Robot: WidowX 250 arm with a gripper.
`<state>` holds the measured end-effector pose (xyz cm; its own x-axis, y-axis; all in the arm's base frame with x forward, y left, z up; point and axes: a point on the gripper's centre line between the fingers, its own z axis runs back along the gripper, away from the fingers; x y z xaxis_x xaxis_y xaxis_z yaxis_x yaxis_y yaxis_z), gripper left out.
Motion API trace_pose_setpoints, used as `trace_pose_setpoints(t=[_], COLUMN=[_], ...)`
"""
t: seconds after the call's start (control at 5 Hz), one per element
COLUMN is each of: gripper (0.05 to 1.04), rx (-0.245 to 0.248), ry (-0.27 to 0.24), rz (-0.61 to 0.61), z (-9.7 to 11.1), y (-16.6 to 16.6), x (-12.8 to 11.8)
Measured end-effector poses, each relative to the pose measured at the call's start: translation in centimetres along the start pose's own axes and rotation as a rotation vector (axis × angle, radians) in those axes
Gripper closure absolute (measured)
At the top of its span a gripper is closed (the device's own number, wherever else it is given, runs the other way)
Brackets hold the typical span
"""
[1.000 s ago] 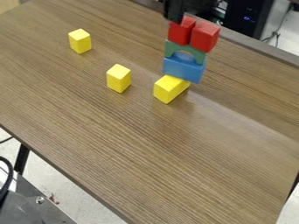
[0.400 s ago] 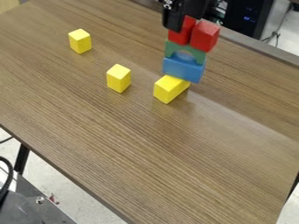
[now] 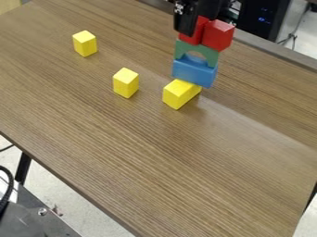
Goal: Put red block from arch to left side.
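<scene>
The black gripper (image 3: 187,23) hangs at the upper right of the table, against the left red block (image 3: 195,32) and covering part of it. A second red block (image 3: 218,35) stands close beside it on the right. Both red blocks are above the green arch (image 3: 197,50), which rests on a blue block (image 3: 194,71). How the gripper meets the left red block is hidden.
A yellow block (image 3: 180,94) lies at the front of the stack. Two more yellow blocks stand to the left, one nearer (image 3: 125,83) and one farther (image 3: 85,43). The wooden table (image 3: 161,162) has its back edge behind the stack.
The gripper has come down beside the left red block. That block sits slightly higher in view, with more of the green arch showing under it; the right red block has shifted slightly.
</scene>
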<state>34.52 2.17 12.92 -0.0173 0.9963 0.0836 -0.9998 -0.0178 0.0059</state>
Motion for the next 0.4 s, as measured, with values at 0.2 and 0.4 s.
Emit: trace_pose_setpoints(t=[0.2,0.4], gripper=[0.385,0.482], rx=[-0.008,-0.009], ry=[-0.006,-0.013], rz=[-0.037,-0.043], z=[-0.59,-0.53], y=[-0.14,-0.14], x=[0.09,0.16])
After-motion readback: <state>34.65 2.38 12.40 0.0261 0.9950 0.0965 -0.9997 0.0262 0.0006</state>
